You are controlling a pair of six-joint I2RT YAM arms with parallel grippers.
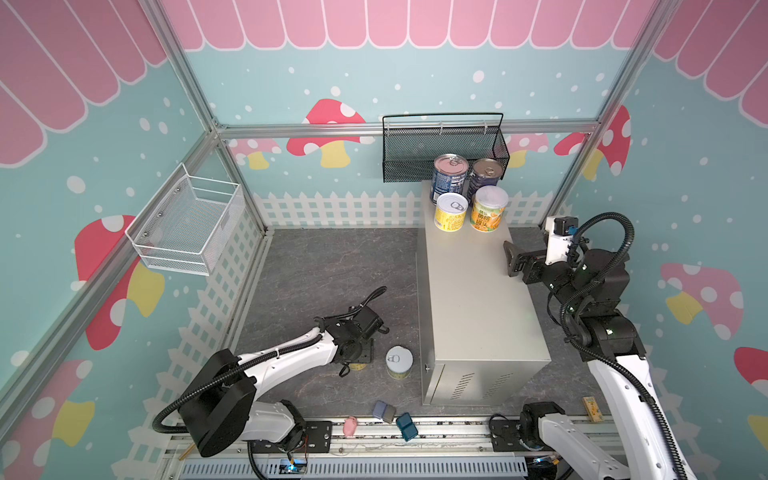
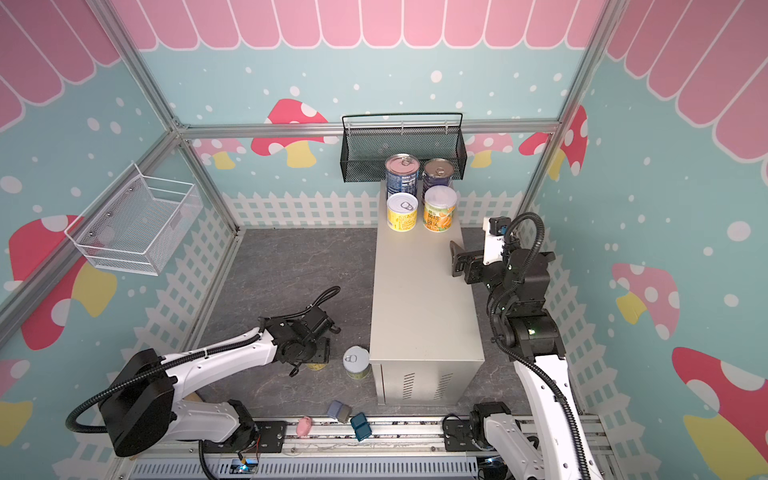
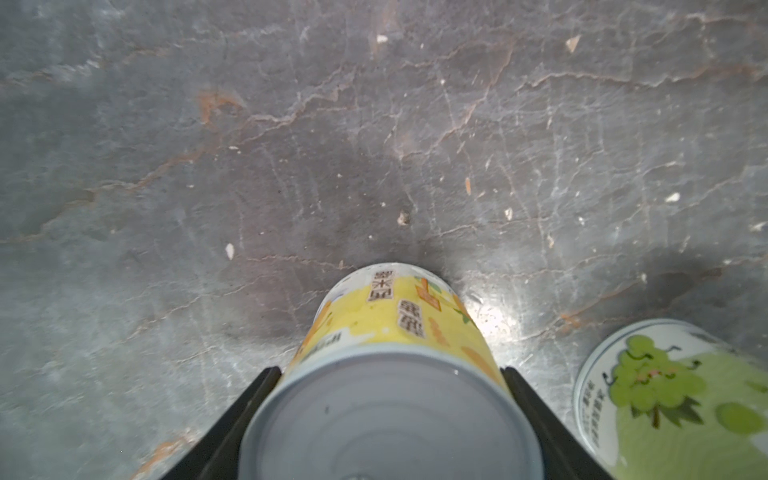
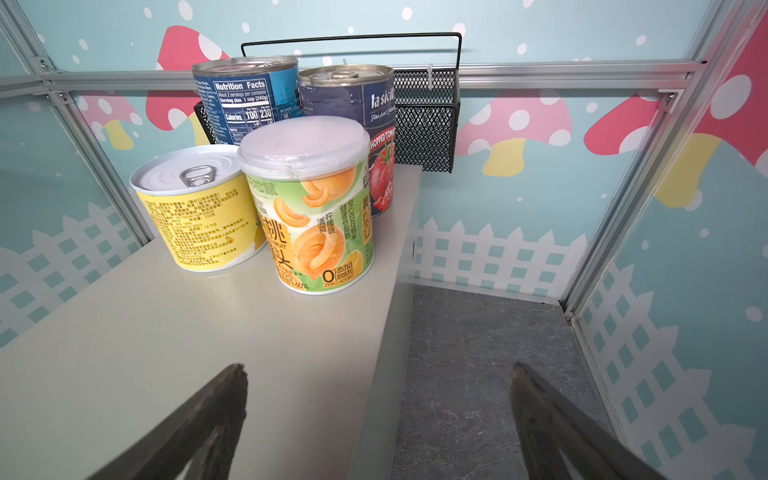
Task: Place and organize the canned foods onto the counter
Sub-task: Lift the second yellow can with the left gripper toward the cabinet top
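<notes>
The left fingers (image 3: 249, 399) press against opposite sides of an upright yellow can (image 3: 395, 320), near its top rim. The can's long axis is vertical, and the wrist looks down along it. The base appears to rest on the floor (image 3: 291, 145).

The table (image 1: 469, 291) stands to the right of the yellow can, with its top above the lid. The coming move is therefore judged to be a lift first, then a traverse to the right.

A second can (image 1: 399, 362) stands upright on the floor between the yellow can and the near corner of the table. A low traverse risks striking it.

Four cans (image 1: 450, 214) occupy the far end of the table in two rows; the nearer part of the top is bare.

The right fingers (image 4: 216, 399) are spread and empty, over the right edge of the table. The left arm is the nearer one to both cans on the floor.
</notes>
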